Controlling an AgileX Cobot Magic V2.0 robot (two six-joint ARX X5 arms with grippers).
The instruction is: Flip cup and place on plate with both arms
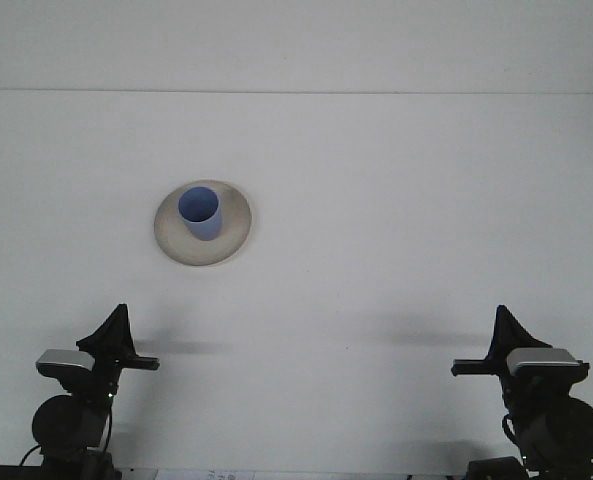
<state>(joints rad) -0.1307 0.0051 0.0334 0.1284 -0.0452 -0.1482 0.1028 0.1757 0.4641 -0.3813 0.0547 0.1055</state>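
Currently | blue cup [200, 213] on plate [231, 235]: you judge it light, rigid, smooth; take its wall | left gripper [116, 340], right gripper [500, 345]: finger spread untellable

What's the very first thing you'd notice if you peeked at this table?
The blue cup stands out first: it sits upright on a round beige plate, left of the middle of the white table. After that you'd spot the two dark robot arms at the near edge, the left gripper in the bottom-left corner and the right gripper in the bottom-right, both far from the cup.
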